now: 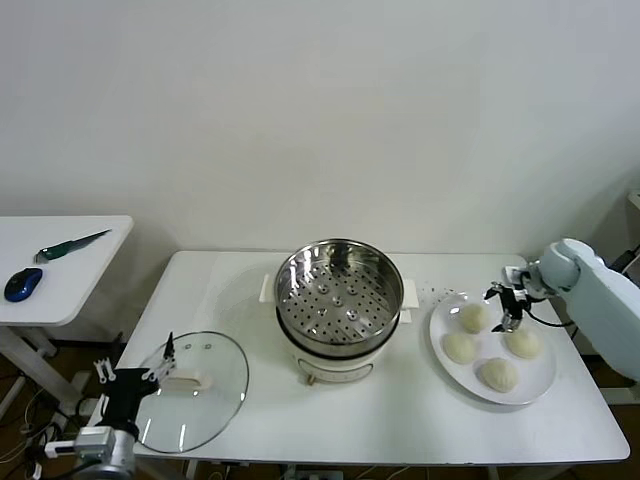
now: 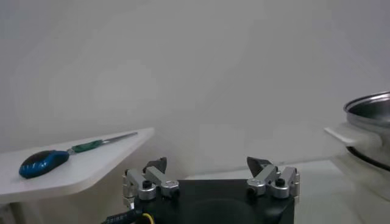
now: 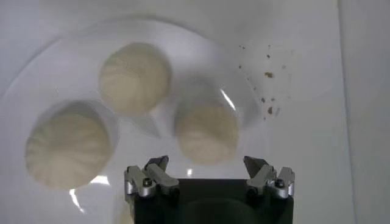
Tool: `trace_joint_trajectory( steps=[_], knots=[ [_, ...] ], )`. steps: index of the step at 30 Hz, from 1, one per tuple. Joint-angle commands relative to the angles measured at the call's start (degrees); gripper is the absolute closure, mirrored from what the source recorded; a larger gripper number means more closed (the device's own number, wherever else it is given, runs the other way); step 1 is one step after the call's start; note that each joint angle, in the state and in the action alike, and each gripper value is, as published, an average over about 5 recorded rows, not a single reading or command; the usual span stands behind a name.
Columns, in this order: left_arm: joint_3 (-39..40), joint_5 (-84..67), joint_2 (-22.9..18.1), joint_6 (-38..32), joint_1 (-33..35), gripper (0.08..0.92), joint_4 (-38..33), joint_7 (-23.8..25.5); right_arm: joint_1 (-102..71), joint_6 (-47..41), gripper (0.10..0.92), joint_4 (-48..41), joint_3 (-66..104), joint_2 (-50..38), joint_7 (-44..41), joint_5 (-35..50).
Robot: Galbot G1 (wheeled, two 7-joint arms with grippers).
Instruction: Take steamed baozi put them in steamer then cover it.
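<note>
The steamer [image 1: 338, 290], a steel perforated basket on a white pot base, stands mid-table with nothing in it. Its edge also shows in the left wrist view [image 2: 372, 112]. The glass cover [image 1: 195, 390] lies flat at the table's front left. Several cream-white baozi rest on a white plate [image 1: 490, 345] at the right, among them one [image 1: 472, 317] and another [image 1: 522, 343]. My right gripper [image 1: 509, 318] hovers open between those two, holding nothing. In the right wrist view it [image 3: 207, 164] sits just short of a baozi [image 3: 207, 131]. My left gripper [image 1: 135, 372] waits open beside the cover.
A white side table [image 1: 60, 270] stands to the left with a blue mouse [image 1: 23, 284] and a green-handled tool [image 1: 70, 245]. Dark crumbs [image 1: 435, 292] dot the table between steamer and plate. A plain wall runs behind.
</note>
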Motion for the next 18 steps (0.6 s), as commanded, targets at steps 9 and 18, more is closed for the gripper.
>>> trace_joint_trajectory(
  steps=[9,18],
  knots=[
    [-3.2,-2.8,0.3,1.6,-0.8,0.177,0.1,0.4,3.7,1.3,0.203,-8.6,-4.0,6.5,-1.6,-2.6],
    [-3.9,-3.4,0.4,1.5,-0.5,0.177,0.5,0.2,3.4,2.5,0.213,-11.4,-2.6,8.2,-1.2,-4.8]
  ],
)
